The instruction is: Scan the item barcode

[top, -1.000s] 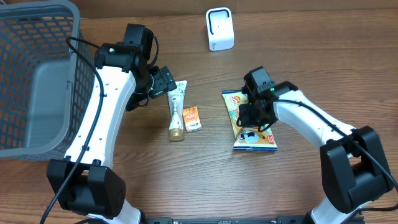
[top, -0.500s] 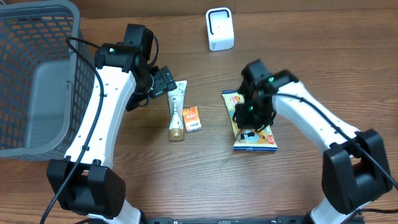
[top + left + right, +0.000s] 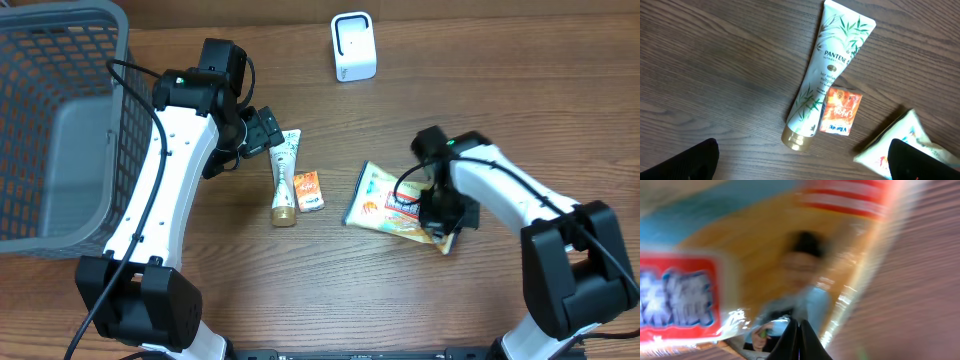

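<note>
A yellow and blue snack bag [image 3: 385,205] lies slanted right of centre, and its print fills the right wrist view [image 3: 765,255]. My right gripper [image 3: 441,232] is shut on the bag's lower right edge, and its dark fingertips [image 3: 799,326] press together against the foil. The white barcode scanner [image 3: 353,47] stands at the back of the table. My left gripper [image 3: 268,131] hangs open above the top of a white shampoo tube [image 3: 284,175], with nothing between its fingers [image 3: 802,162]. A corner of the bag [image 3: 900,145] shows in the left wrist view.
An orange sachet [image 3: 309,190] lies just right of the tube [image 3: 827,75] and appears in the left wrist view too [image 3: 841,111]. A grey mesh basket [image 3: 60,130] fills the far left.
My right gripper has swung rightward and nearer the front edge, dragging the snack bag round from upright to a slanted, partly raised pose. The left arm, tube and sachet have not moved.
</note>
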Robot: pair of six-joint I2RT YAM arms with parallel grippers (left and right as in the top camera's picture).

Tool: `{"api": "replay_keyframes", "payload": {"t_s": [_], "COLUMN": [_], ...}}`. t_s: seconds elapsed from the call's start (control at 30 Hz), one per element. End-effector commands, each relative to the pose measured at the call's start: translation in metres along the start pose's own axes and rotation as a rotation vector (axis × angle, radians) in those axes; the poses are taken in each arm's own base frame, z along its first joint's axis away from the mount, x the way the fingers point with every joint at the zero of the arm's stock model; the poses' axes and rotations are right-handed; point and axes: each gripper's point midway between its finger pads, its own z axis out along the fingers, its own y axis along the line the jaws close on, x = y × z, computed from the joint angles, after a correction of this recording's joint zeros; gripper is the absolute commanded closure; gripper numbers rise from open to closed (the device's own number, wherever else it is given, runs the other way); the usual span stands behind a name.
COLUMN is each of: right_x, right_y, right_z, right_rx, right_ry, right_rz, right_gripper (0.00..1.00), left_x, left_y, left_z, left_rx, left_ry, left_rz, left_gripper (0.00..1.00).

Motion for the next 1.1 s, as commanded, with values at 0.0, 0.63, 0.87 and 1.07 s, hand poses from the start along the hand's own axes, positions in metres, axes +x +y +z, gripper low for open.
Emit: {"api": "replay_keyframes", "payload": {"t_s": [0.0,0.63,0.87,1.07], "right_x": [-0.043,-0.014,-0.021,-0.027], "right_y": [-0.019,0.116,0.129,0.112], "right_z": [-0.035,-0.022,-0.007,-0.059], "right_rx": [0.043,-0.438,-0.502,-0.469], "right_ry": [-0.14,-0.091,-0.152,-0.135], "right_rz": [0.062,-0.018,-0.012,-0.054], "right_gripper": [0.96,0.96,0.96,0.96], "left_x": [-0.001,-0.001,-0.001,-0.001], "left_y": [0.002,0.002,0.002,0.002], "left_z": [0.003,0.003,0.003,0.003], "left_rx": [-0.012,-0.012,-0.012,-0.012], "left_ry": [0.001,0.001,0.001,0.001], "left_rz": [0.014,0.014,0.014,0.014], "left_gripper": [0.0,0.0,0.0,0.0]}}
